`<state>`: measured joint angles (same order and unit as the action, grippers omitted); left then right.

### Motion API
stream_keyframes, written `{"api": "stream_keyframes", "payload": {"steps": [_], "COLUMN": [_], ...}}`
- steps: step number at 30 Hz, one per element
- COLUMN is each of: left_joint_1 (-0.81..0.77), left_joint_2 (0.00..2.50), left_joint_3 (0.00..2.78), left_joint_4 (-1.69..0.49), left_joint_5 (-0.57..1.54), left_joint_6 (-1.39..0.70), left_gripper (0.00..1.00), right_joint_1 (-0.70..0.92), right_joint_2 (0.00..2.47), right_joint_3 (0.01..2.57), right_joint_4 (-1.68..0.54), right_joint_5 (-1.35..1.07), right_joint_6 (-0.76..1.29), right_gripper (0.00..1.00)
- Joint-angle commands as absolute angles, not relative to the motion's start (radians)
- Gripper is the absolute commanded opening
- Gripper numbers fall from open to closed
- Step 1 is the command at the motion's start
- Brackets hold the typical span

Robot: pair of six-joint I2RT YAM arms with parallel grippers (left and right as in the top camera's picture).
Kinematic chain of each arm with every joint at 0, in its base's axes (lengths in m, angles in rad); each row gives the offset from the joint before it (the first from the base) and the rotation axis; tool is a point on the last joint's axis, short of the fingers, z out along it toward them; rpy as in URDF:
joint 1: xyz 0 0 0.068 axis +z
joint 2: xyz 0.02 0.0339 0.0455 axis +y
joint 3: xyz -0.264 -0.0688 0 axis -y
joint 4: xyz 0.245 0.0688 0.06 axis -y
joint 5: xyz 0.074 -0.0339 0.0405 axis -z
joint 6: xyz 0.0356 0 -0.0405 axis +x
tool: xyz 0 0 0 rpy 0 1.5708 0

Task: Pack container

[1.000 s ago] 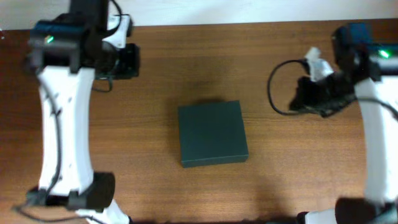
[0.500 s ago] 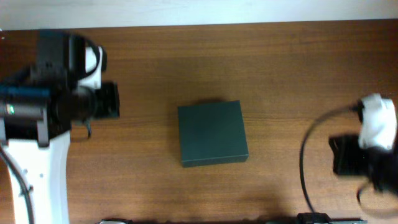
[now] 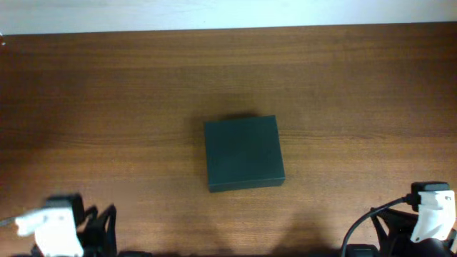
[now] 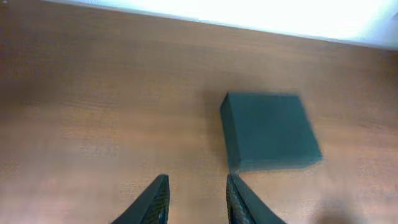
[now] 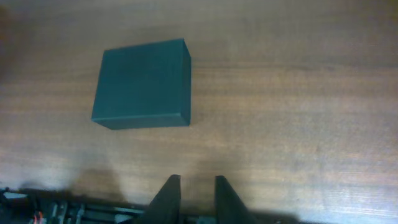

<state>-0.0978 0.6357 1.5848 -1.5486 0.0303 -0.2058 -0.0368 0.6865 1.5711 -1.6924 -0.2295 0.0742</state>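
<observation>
Dark green container (image 3: 243,153) lies closed on the surface (image 3: 357,107). Left pincer (image 4: 196,200) open, empty, well short of the container; right pincer (image 5: 193,200) barely parted, empty, likewise. Smart play: catch its front edge squarely, lift gently.

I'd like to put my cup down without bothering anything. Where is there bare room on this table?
The table is bare left and right of the container, and between it and the far edge. Only the near corners are crowded: the left arm and the right arm sit there.
</observation>
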Motion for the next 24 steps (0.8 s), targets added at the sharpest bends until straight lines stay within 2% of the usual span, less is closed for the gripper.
{"api": "stream_keyframes", "payload": {"steps": [1, 5, 7, 11, 19, 23, 24], "left_joint_1": [-0.095, -0.095, -0.095, -0.095, -0.095, -0.095, -0.095], "left_joint_2": [0.646, 0.646, 0.646, 0.646, 0.646, 0.646, 0.646], "left_joint_3": [1.549, 1.520, 1.501, 1.442, 1.304, 1.240, 1.232], "left_joint_4": [-1.643, -1.687, -1.687, -1.685, -1.615, -1.571, -1.564], "left_joint_5": [0.029, 0.031, 0.033, 0.030, 0.030, 0.033, 0.038], "left_joint_6": [-0.212, -0.216, -0.216, -0.216, -0.216, -0.216, -0.216], "left_gripper": [0.31, 0.15, 0.11, 0.09, 0.09, 0.09, 0.13], "right_joint_1": [-0.040, -0.040, -0.039, -0.039, -0.040, -0.040, -0.040], "right_joint_2": [0.683, 0.631, 0.580, 0.483, 0.436, 0.413, 0.403], "right_joint_3": [1.551, 1.547, 1.547, 1.547, 1.539, 1.470, 1.450], "right_joint_4": [-1.699, -1.699, -1.699, -1.699, -1.699, -1.699, -1.699], "right_joint_5": [-0.233, -0.252, -0.252, -0.270, -0.287, -0.448, -0.453], "right_joint_6": [0.068, 0.084, 0.110, 0.146, 0.172, 0.175, 0.175], "right_gripper": [0.08, 0.08, 0.11, 0.15, 0.15, 0.14, 0.15]}}
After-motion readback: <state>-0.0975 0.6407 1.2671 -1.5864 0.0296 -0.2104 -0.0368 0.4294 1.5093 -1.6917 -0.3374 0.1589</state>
